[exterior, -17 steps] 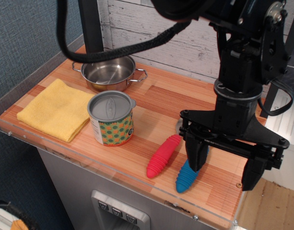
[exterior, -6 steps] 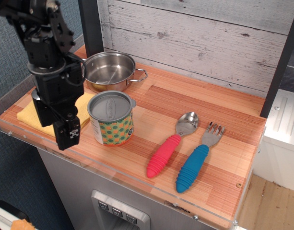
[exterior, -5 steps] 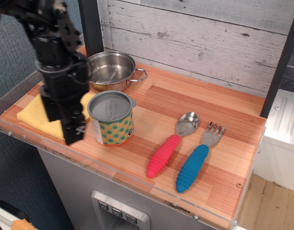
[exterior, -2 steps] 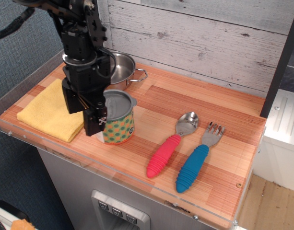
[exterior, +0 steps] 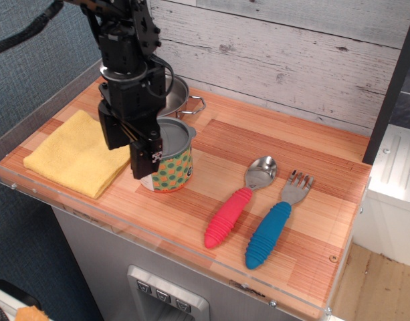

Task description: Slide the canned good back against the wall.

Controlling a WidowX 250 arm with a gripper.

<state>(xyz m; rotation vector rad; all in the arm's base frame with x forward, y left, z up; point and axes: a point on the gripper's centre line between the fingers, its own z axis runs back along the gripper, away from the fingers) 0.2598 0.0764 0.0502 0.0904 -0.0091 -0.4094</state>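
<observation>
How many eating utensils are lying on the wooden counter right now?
2. The pink-handled spoon lies right of the canned good; the blue-handled fork lies beside the spoon, further right. The gripper and its arm could hide something small behind them.

One short tin can with an orange, yellow and green dotted label (exterior: 174, 160), one shiny steel pot (exterior: 180, 99), one folded yellow cloth (exterior: 67, 154), one pink-handled spoon (exterior: 239, 198), one blue-handled fork (exterior: 275, 224).

The black arm reached down from the upper left, wrist vertical. Its gripper (exterior: 130, 148) pointed straight down with fingers (exterior: 144, 158) spread apart, low over the counter's left part.
</observation>
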